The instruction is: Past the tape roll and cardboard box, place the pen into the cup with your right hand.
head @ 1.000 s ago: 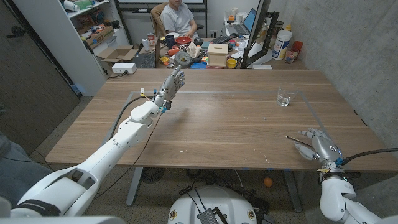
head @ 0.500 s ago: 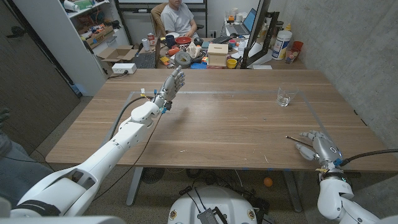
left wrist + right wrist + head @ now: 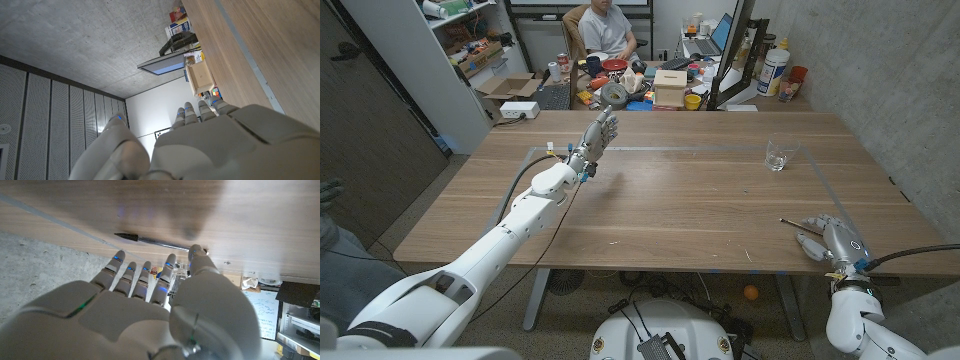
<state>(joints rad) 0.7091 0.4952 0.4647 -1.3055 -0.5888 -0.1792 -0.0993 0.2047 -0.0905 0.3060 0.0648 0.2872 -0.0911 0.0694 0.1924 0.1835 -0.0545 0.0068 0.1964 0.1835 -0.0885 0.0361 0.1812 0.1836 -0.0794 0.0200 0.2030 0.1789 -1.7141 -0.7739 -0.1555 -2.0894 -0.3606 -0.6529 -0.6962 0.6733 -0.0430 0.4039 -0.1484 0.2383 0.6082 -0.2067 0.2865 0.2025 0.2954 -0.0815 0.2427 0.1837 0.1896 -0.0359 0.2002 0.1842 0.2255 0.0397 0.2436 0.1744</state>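
A thin dark pen lies on the wooden table near the right front edge. My right hand is just beside it with fingers stretched out; the thumb tip is at the pen's end, and nothing is gripped. The clear glass cup stands at the far right. My left hand reaches to the far edge, fingers apart and holding nothing. A grey tape roll shows just past its fingertips, and a cardboard box sits beside the roll.
A taped rectangle outline marks the tabletop. Behind the far edge stands a cluttered desk with a laptop, bottles and small items, where a person sits. A concrete wall runs along the right.
My right hand has slipped slightly back toward the near edge beside the pen. The left arm, cup, tape roll and box have not moved.
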